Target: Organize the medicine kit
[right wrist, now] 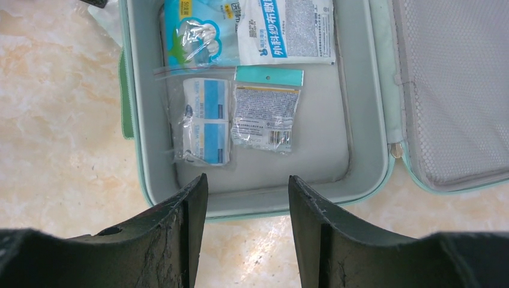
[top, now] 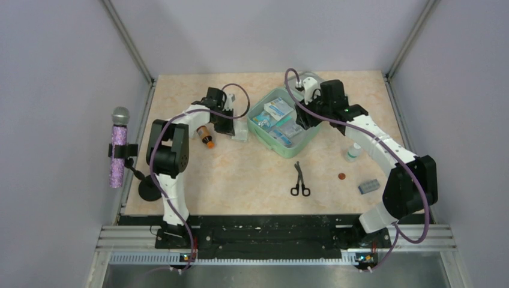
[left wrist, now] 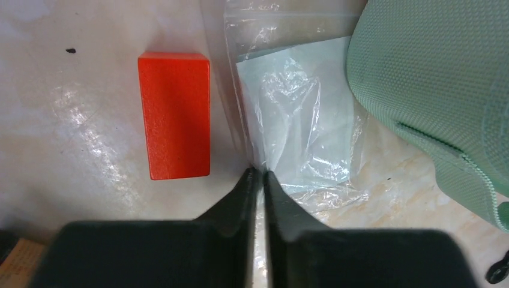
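Left gripper [left wrist: 259, 174] up close, jaws pinched almost together on the near edge of the clear plastic bag [left wrist: 300, 114], so it has a hold. The bag lies flat just beside the green case [left wrist: 432, 78], its long axis running straight away from the fingers, along the case's outer wall. An orange block [left wrist: 175, 114] sits on the bag's side away from the case. Left arm is nearer; I'd expect a lift sideways over the rim. Right gripper [right wrist: 247, 178] hangs half open and empty above the case's tray, packets [right wrist: 265, 111] lying inside.
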